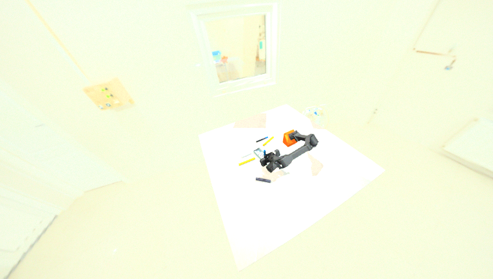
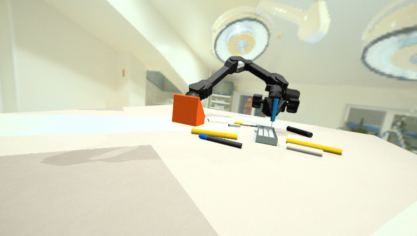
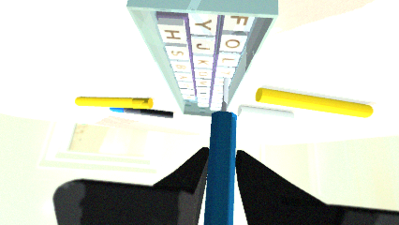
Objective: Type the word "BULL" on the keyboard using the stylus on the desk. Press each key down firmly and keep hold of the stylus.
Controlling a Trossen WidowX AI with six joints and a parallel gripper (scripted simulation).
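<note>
Looking from the wrist, we see our gripper (image 1: 265, 157) (image 2: 274, 112) (image 3: 221, 155) closed around the blue stylus (image 1: 264, 152) (image 2: 274, 109) (image 3: 222, 164), its thin tip pointing at the keyboard (image 1: 257, 153) (image 2: 266, 139) (image 3: 202, 7), and only this close can we read letters on the white keys, among them H, Y, F, J, O and K; the tip overlaps the column headed by F, though we cannot tell whether it touches a key. The outside view gives us what the wrist hides: the stylus stands nearly upright above the keyboard, which sits on the table (image 1: 238, 207) (image 2: 278, 187), and the black arm (image 1: 293, 155) (image 2: 218, 76) arches over from the orange block (image 1: 288, 138) (image 2: 186, 110). There we also find a short black rod (image 1: 263, 179) (image 2: 299, 131) beyond the keyboard, one we see from above but not from the wrist. On one side of the keyboard we have a yellow stick (image 1: 268, 140) (image 2: 214, 133) (image 3: 113, 102) beside a black pen with a blue end (image 1: 261, 139) (image 2: 220, 140) (image 3: 141, 112); on the other, a second yellow stick (image 1: 246, 161) (image 2: 313, 146) (image 3: 314, 102) lies beside a white stick (image 2: 304, 149) (image 3: 266, 112), which is faint from above
</note>
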